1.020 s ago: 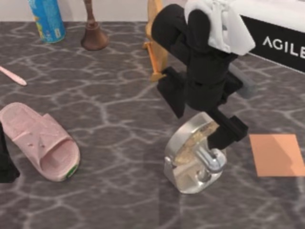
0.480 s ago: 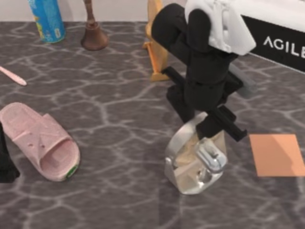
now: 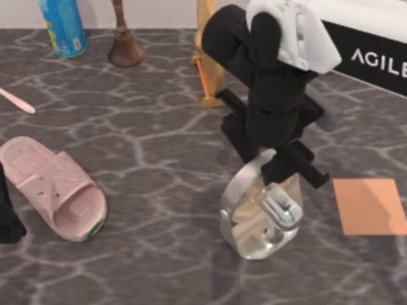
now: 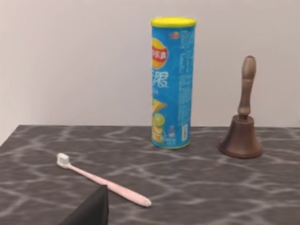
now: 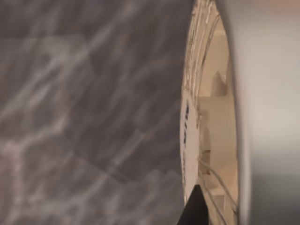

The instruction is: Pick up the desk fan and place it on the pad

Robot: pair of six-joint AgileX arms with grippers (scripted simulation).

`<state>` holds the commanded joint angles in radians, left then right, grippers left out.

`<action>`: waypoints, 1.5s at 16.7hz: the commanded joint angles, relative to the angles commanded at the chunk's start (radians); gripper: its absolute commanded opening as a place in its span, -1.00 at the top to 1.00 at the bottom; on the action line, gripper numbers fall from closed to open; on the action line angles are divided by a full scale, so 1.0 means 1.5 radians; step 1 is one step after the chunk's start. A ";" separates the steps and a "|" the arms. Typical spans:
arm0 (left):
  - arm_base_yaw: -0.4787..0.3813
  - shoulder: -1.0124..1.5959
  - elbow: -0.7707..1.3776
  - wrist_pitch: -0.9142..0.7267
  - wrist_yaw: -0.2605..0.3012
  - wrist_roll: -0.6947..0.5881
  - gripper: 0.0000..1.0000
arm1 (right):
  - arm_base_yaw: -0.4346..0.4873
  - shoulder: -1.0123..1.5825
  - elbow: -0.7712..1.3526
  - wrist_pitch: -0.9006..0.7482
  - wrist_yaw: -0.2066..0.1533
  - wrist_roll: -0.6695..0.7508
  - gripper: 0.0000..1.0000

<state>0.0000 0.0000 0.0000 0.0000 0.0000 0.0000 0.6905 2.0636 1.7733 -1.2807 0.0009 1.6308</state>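
The desk fan (image 3: 257, 222), shiny silver with a tan inner face and a chrome hub, stands on the table right of centre. My right gripper (image 3: 270, 159) comes down from above and is shut on the top of the fan's ring. In the right wrist view one dark fingertip (image 5: 194, 208) lies against the tan face of the fan (image 5: 211, 93). The other finger is hidden behind the ring. The salmon-orange pad (image 3: 369, 205) lies flat to the fan's right, bare. My left gripper (image 3: 7, 222) is parked at the left edge, open.
A pink slipper (image 3: 54, 187) lies at the left. Along the back stand a blue chips can (image 3: 62, 25), a brown bell (image 3: 125, 47) and a golden disc on an orange stand (image 3: 208, 63) just behind my right arm. A pink toothbrush (image 3: 16, 100) lies far left.
My right gripper has dropped onto the fan's ring and its fingers have drawn in around it. The fan still stands where it was. The left arm has not moved.
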 joint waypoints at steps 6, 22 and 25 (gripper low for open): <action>0.000 0.000 0.000 0.000 0.000 0.000 -1.00 | 0.002 0.003 0.052 -0.048 0.000 0.002 1.00; 0.000 0.000 0.000 0.000 0.000 0.000 -1.00 | -0.030 0.000 0.085 -0.174 -0.014 -0.187 1.00; 0.000 0.000 0.000 0.000 0.000 0.000 -1.00 | -0.058 -0.015 0.052 -0.191 -0.022 -0.369 1.00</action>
<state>0.0000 0.0000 0.0000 0.0000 0.0000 0.0000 0.6039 2.0417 1.8512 -1.5674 -0.0317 1.0775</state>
